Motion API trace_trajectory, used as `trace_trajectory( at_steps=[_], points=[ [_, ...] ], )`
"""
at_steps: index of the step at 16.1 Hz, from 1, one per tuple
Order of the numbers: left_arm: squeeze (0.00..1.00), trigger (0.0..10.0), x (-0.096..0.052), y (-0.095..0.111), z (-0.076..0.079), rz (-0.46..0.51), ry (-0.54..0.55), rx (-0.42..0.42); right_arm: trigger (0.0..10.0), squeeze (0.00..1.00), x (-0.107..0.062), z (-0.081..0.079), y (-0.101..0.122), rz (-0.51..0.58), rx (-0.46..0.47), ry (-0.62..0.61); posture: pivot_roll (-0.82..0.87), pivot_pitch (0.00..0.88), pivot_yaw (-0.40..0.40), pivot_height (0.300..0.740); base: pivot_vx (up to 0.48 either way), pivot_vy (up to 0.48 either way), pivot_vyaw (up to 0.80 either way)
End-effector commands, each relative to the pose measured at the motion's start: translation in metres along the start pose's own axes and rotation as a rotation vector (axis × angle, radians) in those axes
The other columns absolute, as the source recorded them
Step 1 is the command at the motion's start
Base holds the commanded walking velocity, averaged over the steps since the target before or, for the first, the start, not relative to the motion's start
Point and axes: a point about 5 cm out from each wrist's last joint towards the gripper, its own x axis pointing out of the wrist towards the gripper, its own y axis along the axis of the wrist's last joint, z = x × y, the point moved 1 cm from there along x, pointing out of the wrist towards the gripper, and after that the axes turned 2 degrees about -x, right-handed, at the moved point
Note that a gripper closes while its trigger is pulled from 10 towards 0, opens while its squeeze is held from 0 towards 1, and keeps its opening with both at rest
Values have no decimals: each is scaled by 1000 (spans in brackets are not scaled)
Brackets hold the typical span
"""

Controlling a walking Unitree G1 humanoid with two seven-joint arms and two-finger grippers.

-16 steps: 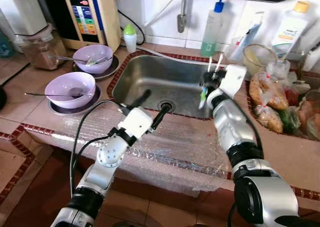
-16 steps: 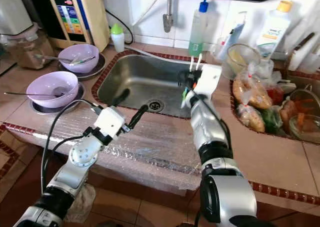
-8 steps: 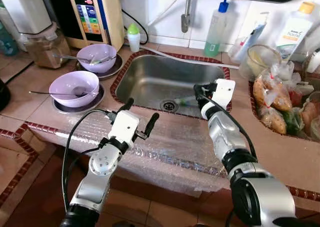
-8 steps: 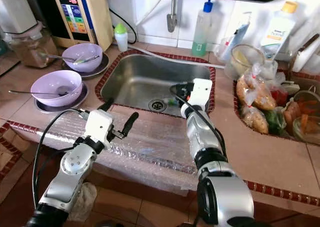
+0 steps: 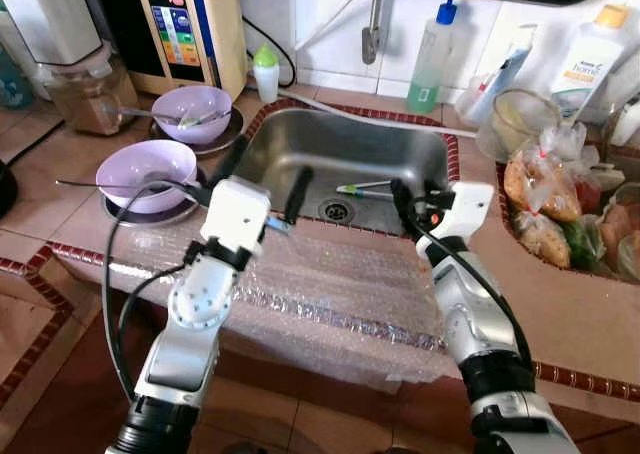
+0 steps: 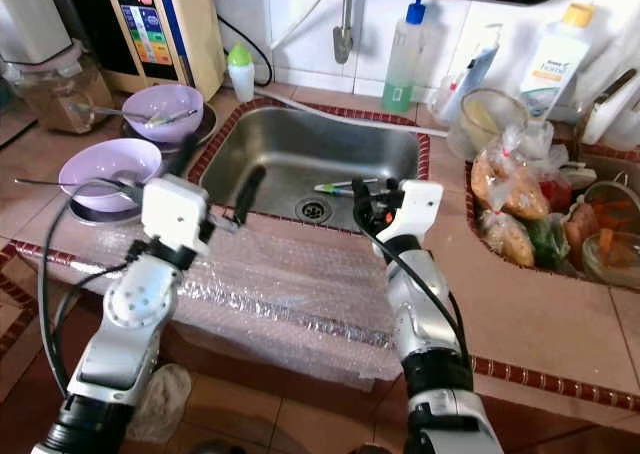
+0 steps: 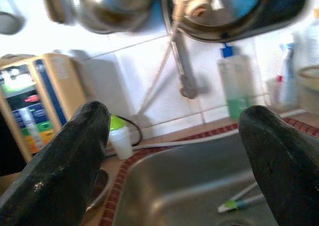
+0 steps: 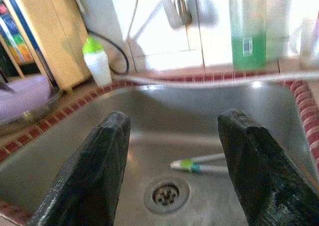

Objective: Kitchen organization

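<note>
At the near edge of the worktop [image 5: 60,224], bubble wrap [image 5: 330,294] lies flat. Above it the left hand [image 5: 262,179], at nine o'clock, and the right hand [image 5: 410,202], at three, hover open and empty. Beyond, at twelve o'clock, two toothbrushes [image 5: 362,188] lie in the sink [image 5: 300,139] beside the drain [image 5: 334,210]. They look light, stiff and probably slippery; the mid-handle seems the best place to grip.
</note>
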Motion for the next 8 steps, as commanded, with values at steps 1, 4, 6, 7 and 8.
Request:
trace_trajectory(
  at_steps=[1, 4, 6, 7, 8],
  points=[
    [0, 10000, 1, 3, -8, -1, 45, 1, 10000, 1000, -1, -6, 5, 8, -27, 16, 0, 0, 3, 740, 0, 0, 0],
    [0, 10000, -3, 0, -21, -44, 101, -52, 10000, 0, -10, -4, 9, -9, -72, -15, 4, 0, 3, 740, 0, 0, 0],
    [0, 10000, -4, 2, -27, -54, 124, -73, 10000, 0, -17, -4, 7, -37, -76, -32, 8, 0, 1, 740, 0, 420, 0],
    [0, 10000, -4, 3, -27, -57, 120, -68, 10000, 0, -20, -5, 5, -53, -126, -56, 13, 0, -1, 740, 0, 480, 0],
    [0, 10000, -3, 5, -27, -48, 114, -60, 10000, 0, -22, -7, 1, -78, -178, -80, 14, 0, -1, 740, 0, 480, 0]
  ],
)
